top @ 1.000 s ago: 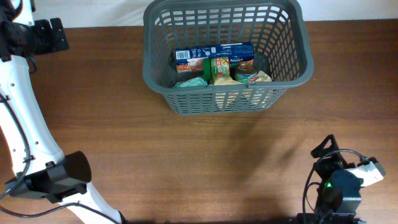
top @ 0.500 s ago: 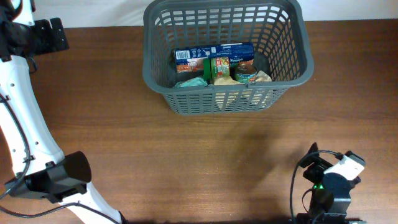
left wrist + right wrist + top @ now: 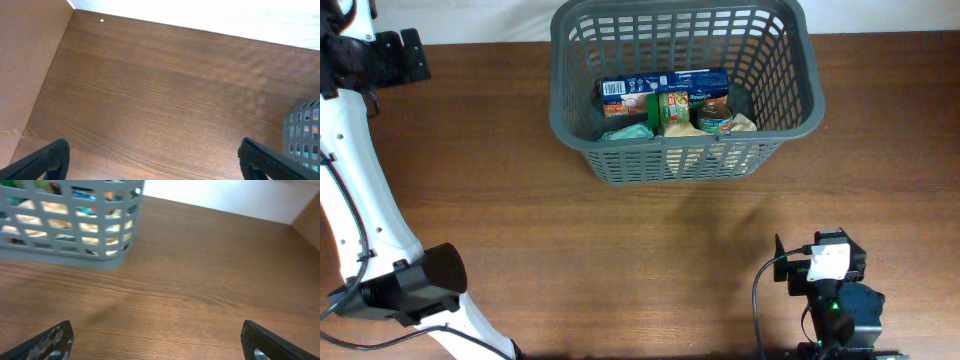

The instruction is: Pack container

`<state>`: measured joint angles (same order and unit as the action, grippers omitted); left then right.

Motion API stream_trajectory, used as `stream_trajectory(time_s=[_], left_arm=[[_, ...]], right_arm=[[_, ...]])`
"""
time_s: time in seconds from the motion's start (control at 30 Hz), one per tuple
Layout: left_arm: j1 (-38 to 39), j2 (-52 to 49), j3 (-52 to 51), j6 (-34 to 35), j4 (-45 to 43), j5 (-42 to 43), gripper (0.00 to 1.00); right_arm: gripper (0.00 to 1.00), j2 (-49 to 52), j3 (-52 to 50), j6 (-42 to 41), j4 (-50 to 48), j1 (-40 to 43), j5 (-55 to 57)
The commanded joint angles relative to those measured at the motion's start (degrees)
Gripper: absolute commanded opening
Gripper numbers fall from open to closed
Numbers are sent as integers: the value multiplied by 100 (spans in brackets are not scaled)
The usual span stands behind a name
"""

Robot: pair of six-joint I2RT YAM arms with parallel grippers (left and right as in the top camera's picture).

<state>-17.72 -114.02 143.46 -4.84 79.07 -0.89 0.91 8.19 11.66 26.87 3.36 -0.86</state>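
The container, a dark grey slotted basket, stands at the back middle of the table. In it lie a blue box, a green and yellow packet, a jar with a green label and a teal packet. My left gripper is at the far left back corner, well away from the basket; in the left wrist view it is open and empty, with the basket's corner at the right edge. My right gripper is folded back near the front right edge. The right wrist view shows it open and empty over bare wood, with the basket ahead to the left.
The left arm's white links run down the table's left side to a black joint. A vertical wooden side panel borders the table at the left, and another at the right. A white wall lies behind the table.
The right arm's wrist has swung to the left at the front right edge, turning its white camera housing from right to centre. The left arm and the basket's contents have not moved.
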Motion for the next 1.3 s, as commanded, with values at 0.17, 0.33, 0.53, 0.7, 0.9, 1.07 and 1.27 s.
stream_trajectory(time_s=[0.17,0.33,0.53,0.7,0.9,1.07,1.27], left_arm=[[-9,-31,-2,76,-9,20,99],[-9,-31,-2,74,-9,20,99],[-9,-31,-2,74,-9,20,99],[-9,-31,-2,76,-9,20,99],[-9,-31,-2,76,-9,20,99],[-9,-31,-2,76,-9,20,99],[35,-22,-2,74,-4,17,99]], right_arm=[[99,-72,-216,140,-855,42,-933],[99,-72,-326,142,-1110,42,-796],[99,-72,-326,142,-1113,42,-796],[99,-72,-328,142,-1113,42,-796],[99,-72,-328,142,-1110,42,-796],[99,-70,-328,142,-1110,42,-796],[99,-70,-328,142,-1110,42,-796]])
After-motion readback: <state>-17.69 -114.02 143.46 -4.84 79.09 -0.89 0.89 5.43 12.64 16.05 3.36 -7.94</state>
